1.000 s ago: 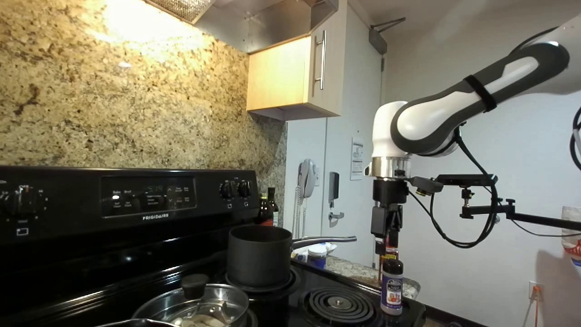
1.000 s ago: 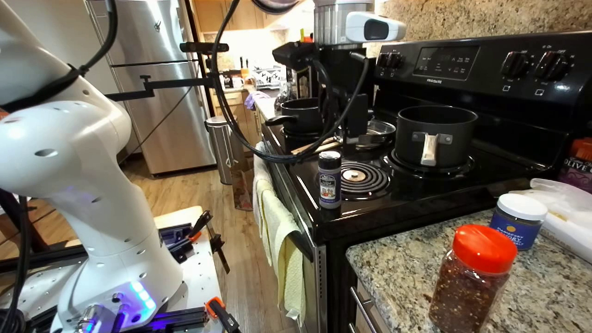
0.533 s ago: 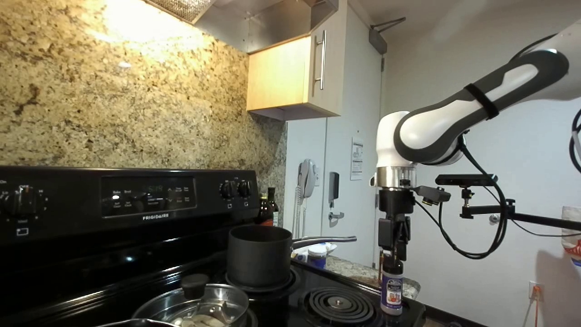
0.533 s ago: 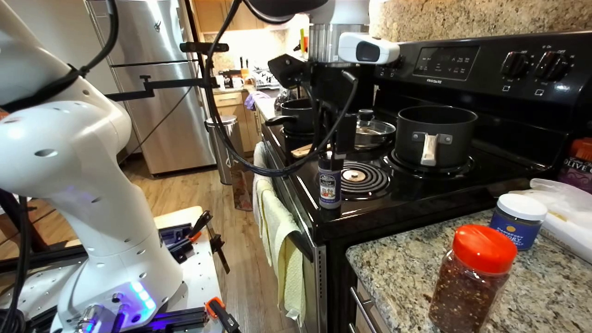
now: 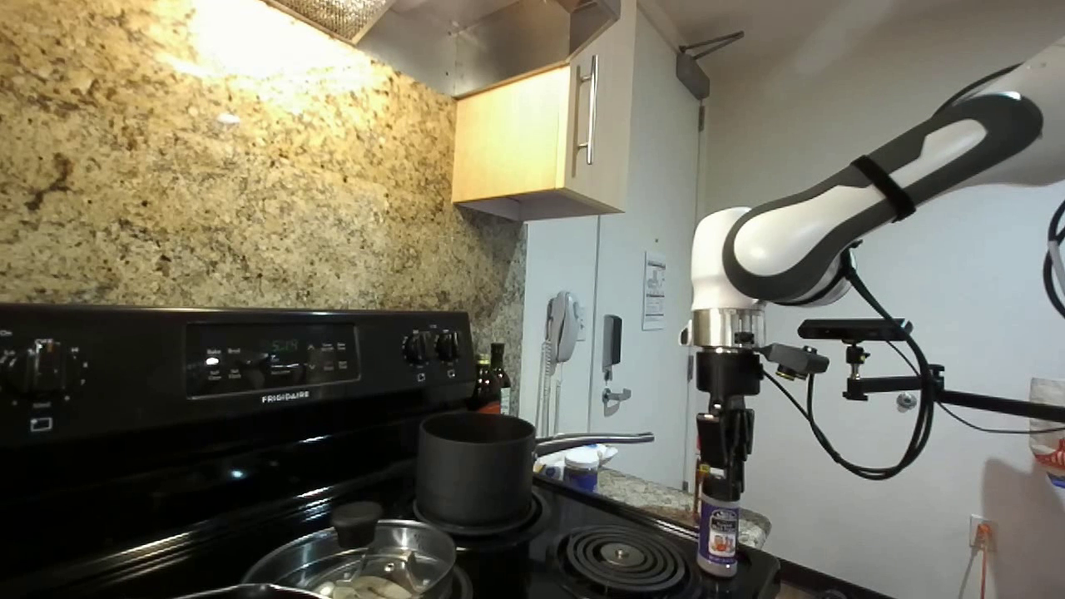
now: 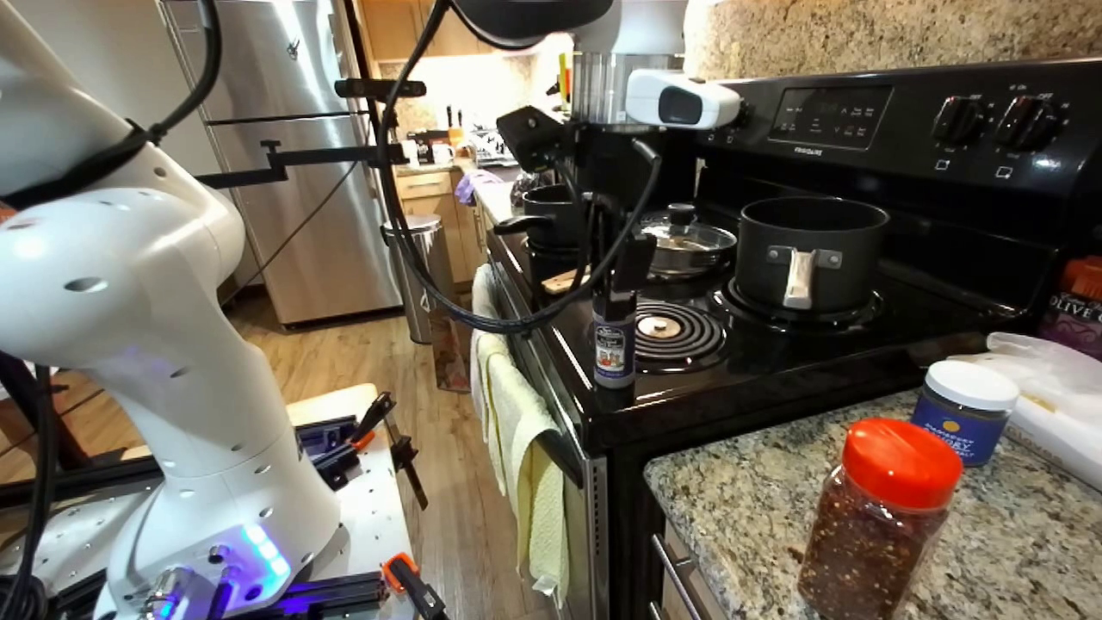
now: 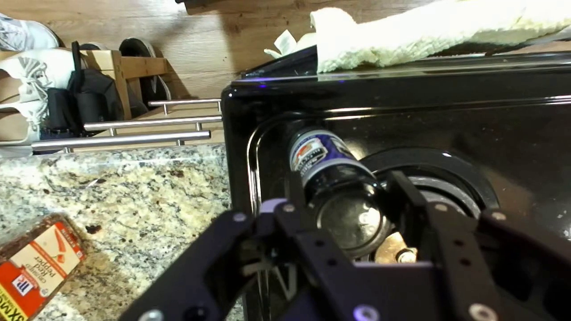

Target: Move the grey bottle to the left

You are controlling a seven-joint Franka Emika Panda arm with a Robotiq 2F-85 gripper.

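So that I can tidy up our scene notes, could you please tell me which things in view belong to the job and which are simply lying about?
For the job:
grey bottle, upright
gripper, at the bottle's top

Just lying about:
black pot
lidded pan
red-lidded jar
white-lidded jar

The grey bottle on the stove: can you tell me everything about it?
The grey bottle stands upright on the black stovetop, near a front corner, beside a coil burner. It is slim and round, apparently plastic, with a greyish body, a purple-blue label with a picture and lettering too small to read, and a black cap. The pincer straddles the cap; I can't tell whether it is squeezing.
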